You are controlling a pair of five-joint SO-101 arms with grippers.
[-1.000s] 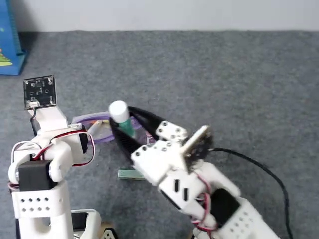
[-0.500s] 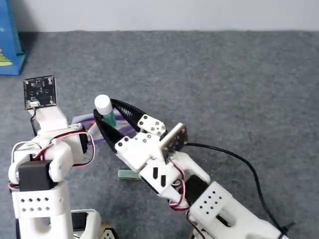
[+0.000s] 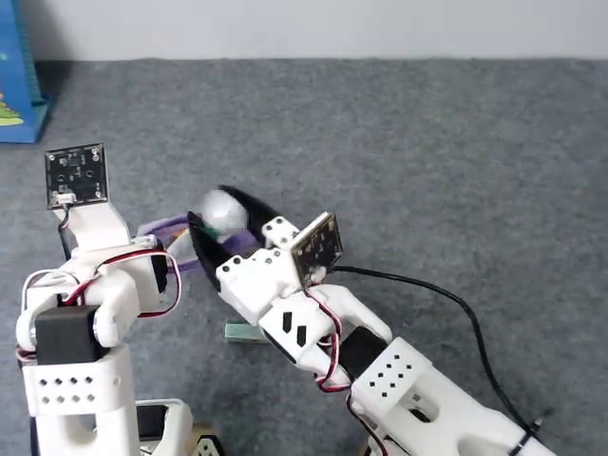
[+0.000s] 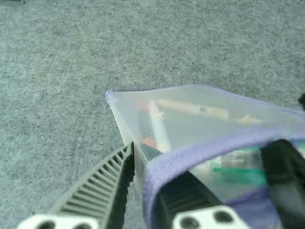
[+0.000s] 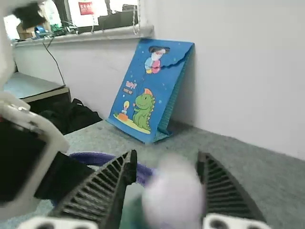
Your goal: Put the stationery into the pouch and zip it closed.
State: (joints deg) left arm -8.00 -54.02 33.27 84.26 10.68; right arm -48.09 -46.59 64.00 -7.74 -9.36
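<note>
- Left fingers (image 4: pixel 137 155): one pair, closed on the near wall of the single pouch (image 4: pixel 205 119); one finger lies outside the clear wall, the other inside, just under the purple zip rim.
- Pouch contents: two pale pen-like sticks (image 4: pixel 157 126) lie beyond the left fingertips, inside the clear wall.
- Right fingers (image 5: pixel 167 162): one pair, opening and letting go of one glue stick (image 5: pixel 174 195); its white cap stands between the two fingertips and its green body sits lower between them.
- In the high view, the right fingers (image 3: pixel 220 220) and the glue stick (image 3: pixel 223 211) sit over the open mouth of the pouch (image 3: pixel 161 228).
- One small green piece (image 3: pixel 247 332) lies on the grey bench (image 3: pixel 427 161), below the right fingers and apart from them.
- One blue gift bag (image 5: pixel 152 90) stands well beyond the right fingertips, against the wall.
</note>
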